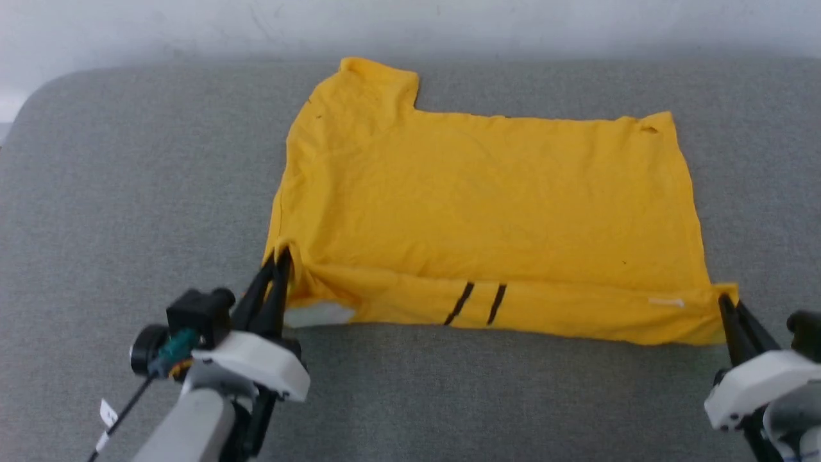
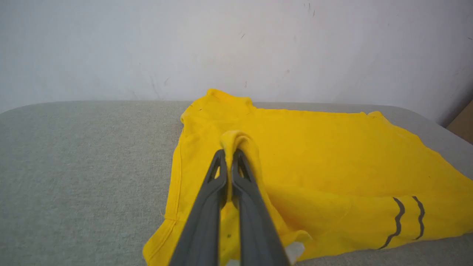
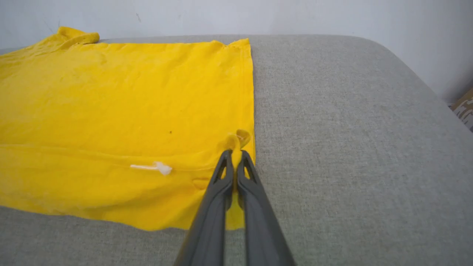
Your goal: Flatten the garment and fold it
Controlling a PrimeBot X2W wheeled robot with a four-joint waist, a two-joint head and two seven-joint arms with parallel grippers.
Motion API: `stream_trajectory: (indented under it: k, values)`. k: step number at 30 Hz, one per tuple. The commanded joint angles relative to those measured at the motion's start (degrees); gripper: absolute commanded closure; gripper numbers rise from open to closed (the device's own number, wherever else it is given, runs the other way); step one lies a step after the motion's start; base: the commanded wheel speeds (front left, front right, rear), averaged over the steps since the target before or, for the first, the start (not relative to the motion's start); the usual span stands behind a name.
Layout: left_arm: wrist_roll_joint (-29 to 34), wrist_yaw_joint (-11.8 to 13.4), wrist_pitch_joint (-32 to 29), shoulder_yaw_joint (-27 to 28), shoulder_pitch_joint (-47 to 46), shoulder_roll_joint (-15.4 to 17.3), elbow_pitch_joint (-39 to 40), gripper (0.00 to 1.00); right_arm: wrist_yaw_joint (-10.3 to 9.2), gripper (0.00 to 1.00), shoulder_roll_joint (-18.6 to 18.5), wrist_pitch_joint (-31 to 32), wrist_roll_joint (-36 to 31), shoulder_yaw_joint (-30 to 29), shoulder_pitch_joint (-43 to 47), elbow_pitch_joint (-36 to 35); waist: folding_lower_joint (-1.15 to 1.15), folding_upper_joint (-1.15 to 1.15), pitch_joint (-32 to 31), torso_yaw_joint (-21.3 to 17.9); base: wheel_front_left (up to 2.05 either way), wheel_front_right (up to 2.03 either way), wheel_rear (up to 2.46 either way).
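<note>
The yellow garment (image 1: 487, 205) lies spread on the grey table (image 1: 128, 192), plain side up, one sleeve pointing to the far edge. Its near edge is turned up in a strip showing two black lines (image 1: 478, 303) and a white patch (image 1: 317, 314). My left gripper (image 1: 277, 260) is shut on a pinch of cloth at the near left corner; the left wrist view shows the garment (image 2: 314, 155) bunched over the gripper (image 2: 230, 153). My right gripper (image 1: 728, 300) is shut on the near right corner, where the garment (image 3: 111, 111) puckers at the gripper (image 3: 233, 152).
A pale wall (image 1: 192, 25) runs along the table's far edge. Bare grey table surface lies to the left of the garment, to its right (image 3: 351, 129) and along the near edge. A brown object (image 2: 462, 123) stands beyond the table's far right corner.
</note>
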State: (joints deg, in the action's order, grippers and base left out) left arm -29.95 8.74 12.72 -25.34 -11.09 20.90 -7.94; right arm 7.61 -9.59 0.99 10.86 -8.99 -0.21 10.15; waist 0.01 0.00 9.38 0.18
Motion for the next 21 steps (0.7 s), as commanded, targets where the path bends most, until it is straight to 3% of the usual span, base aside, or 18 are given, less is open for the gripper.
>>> stream_trajectory:
  k: [1, 9, 21]
  values:
    - [0.67, -0.66, 0.16, 0.52, -3.52, 0.15, -1.67, 1.0, -0.12, 1.0, -0.73, 0.68, 0.39, 0.3, -3.03, 0.45, -0.01, 0.0, 2.37, -0.77, 0.0, 0.0, 0.0]
    - [0.36, -4.21, -3.39, 0.93, -15.58, 1.32, -8.54, 1.0, -0.12, 1.0, -3.33, 7.83, 1.13, 2.11, -13.12, 2.99, -0.01, 0.0, 8.97, -2.07, 0.0, 0.0, 0.0]
    - [-4.02, -7.18, -16.91, 0.57, -23.97, 2.18, -17.81, 1.0, -0.12, 1.0, -4.53, 23.55, 4.14, 3.81, -22.27, 6.25, -0.01, 0.0, 14.76, -3.16, 0.0, 0.0, 0.0]
